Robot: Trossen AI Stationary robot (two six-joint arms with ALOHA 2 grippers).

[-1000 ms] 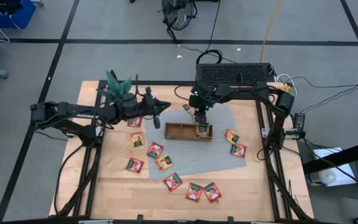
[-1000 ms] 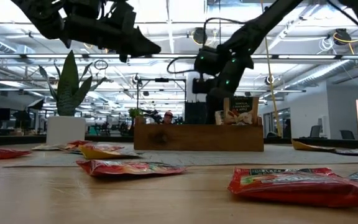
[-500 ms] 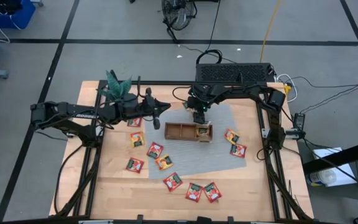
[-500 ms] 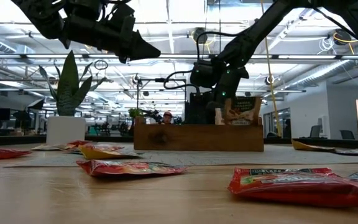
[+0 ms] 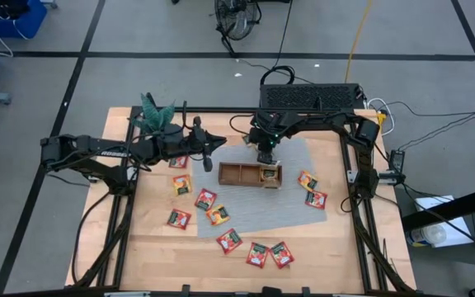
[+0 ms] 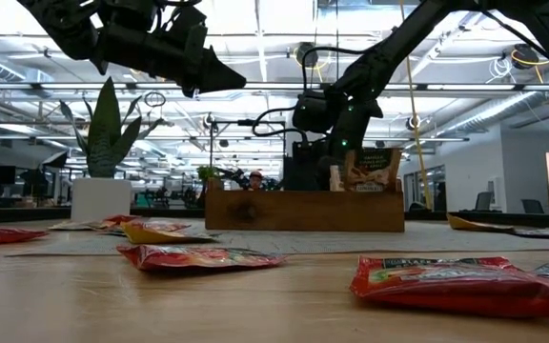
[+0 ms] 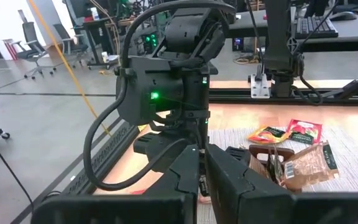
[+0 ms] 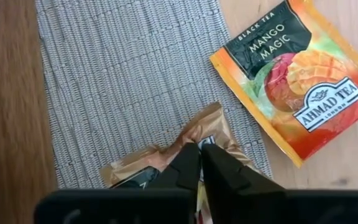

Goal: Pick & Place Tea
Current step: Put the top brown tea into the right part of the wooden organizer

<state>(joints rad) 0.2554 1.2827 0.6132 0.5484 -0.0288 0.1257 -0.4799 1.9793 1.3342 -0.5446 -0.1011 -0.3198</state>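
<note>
A brown wooden tray (image 5: 237, 175) stands on a grey mat (image 5: 295, 214), and a tan sachet (image 5: 268, 174) stands upright in its right compartment. My right gripper (image 8: 201, 149) points steeply down just behind the tray's far wall, shut on another tan tea sachet (image 8: 197, 127) that lies on the mat. A Mango Magic sachet (image 8: 297, 81) lies beside it. Several red and orange sachets (image 5: 205, 199) lie scattered on the table's near half. My left gripper (image 5: 219, 139) hovers level, left of the tray, shut with nothing visible in it. My right gripper pinches the tan sachet between its two fingertips at a crumpled ridge near its middle (image 8: 186, 138). The fingers come from above, slanting down. The sachet lies on the grey mat, its foil puckered up toward the fingers.
A potted plant (image 5: 157, 114) stands at the table's far left corner. Two sachets (image 5: 308, 181) lie right of the tray. A black case (image 5: 308, 97) sits behind the far edge. The table's near half is strewn with sachets (image 6: 465, 281).
My right gripper has gone from above the tray's right compartment toward the table's far edge and down onto the mat behind the tray. The sachet in the tray stays upright where it was.
</note>
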